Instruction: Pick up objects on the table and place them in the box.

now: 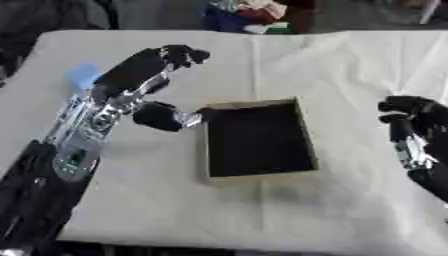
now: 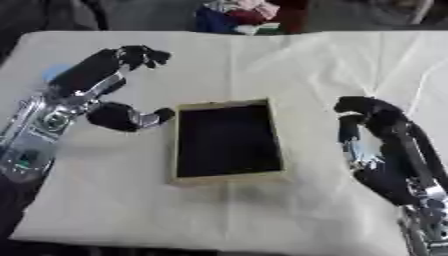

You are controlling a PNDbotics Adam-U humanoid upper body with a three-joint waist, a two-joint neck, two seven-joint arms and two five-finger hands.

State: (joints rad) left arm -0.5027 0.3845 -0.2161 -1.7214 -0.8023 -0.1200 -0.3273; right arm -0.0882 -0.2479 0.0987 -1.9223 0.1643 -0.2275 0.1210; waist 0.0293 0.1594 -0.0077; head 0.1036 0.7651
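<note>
So the biggest thing here is the table, covered in a wrinkly off-white cloth that runs pretty much edge to edge. Everything else I'll place relative to the box.

The box sits about mid-table, a shallow rectangular tray with pale tan walls and a black inside. As far as I can see there's nothing in it, just the dark floor. No label or writing on it that I can read.

The left arm comes in from the lower left of the box, silver and black, with a small greenish patch on the forearm. Its left hand is up and to the left of the box, fingers stretched out with the tips bent over a bit, thumb sticking out toward the box's top-left corner. Not wrapped around anything, so relaxed and empty.

The right hand is just off the box's right side, fingers up with the tips curling forward, holding nothing I can make out.

Further left of the box, half behind the left hand, there's a small light blue thing lying on the cloth. Can't tell what it is.

Past the far edge of the table, beyond the box, there's a heap of colourful stuff, blue, red and white.
</note>
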